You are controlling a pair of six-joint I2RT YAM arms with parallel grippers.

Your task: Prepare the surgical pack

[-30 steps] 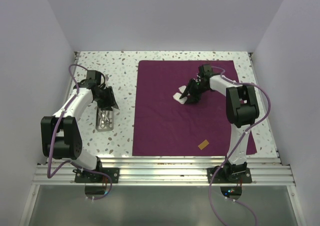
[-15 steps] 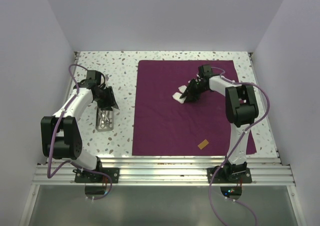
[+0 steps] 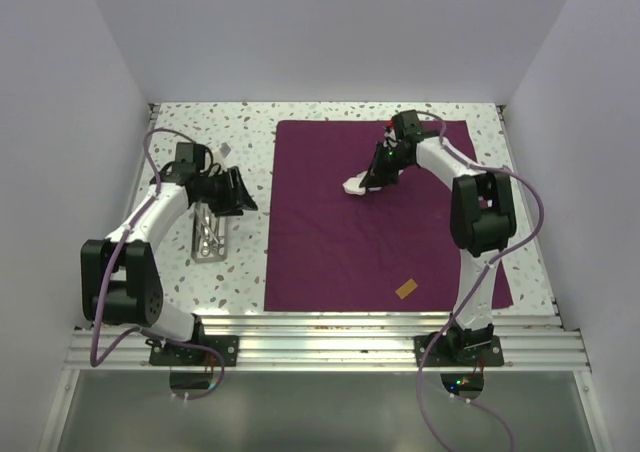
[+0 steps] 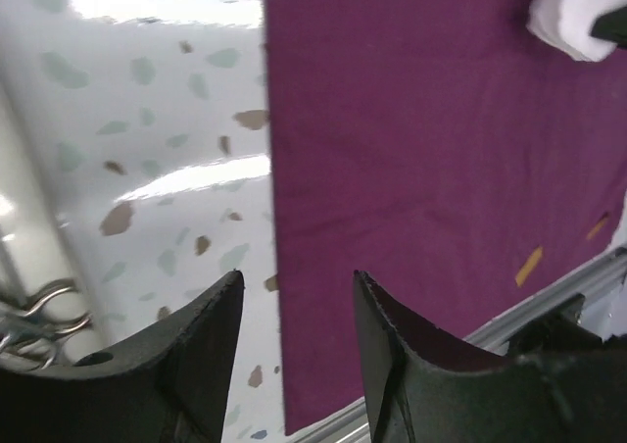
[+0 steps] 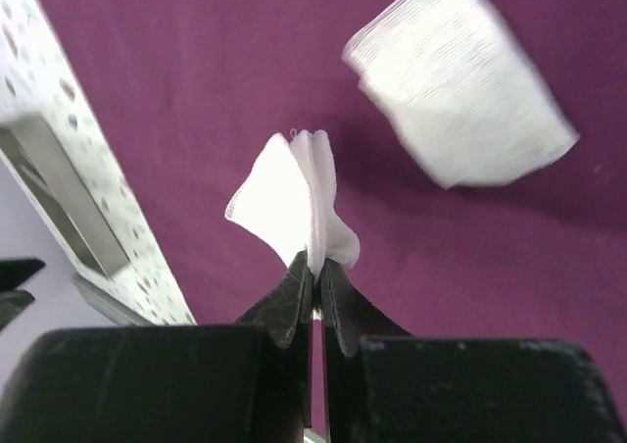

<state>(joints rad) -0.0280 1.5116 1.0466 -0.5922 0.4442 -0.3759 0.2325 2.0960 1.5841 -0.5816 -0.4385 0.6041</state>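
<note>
A: Where is the gauze?

B: One gauze square [image 5: 290, 200] is pinched by its edge in the right gripper [image 5: 315, 278]. The fingers are pressed together on it with no gap showing, and the loose part fans out past the tips. A second gauze square [image 5: 458, 95] lies flat on the purple cloth [image 3: 330, 242], just beside the held one, in the far half of the cloth.

A: Is the held one clear of the cloth?

B: I cannot tell.

A: And the left side?

B: The left gripper [image 4: 296, 281] is parted to a moderate gap with nothing between its fingers. It hangs over the speckled table [image 3: 250, 132], near the cloth's left edge.

A: The tray?

B: The steel tray [image 3: 212, 244] sits on the table to the left of the cloth, apart from it and just by the left gripper. Ring-handled steel instruments [image 3: 208, 232] lie in it — scissors or forceps, too small to tell which.

A: Anything else on the cloth?

B: A small orange tab [image 3: 406, 289] near its front edge, well apart from the gauze.
</note>
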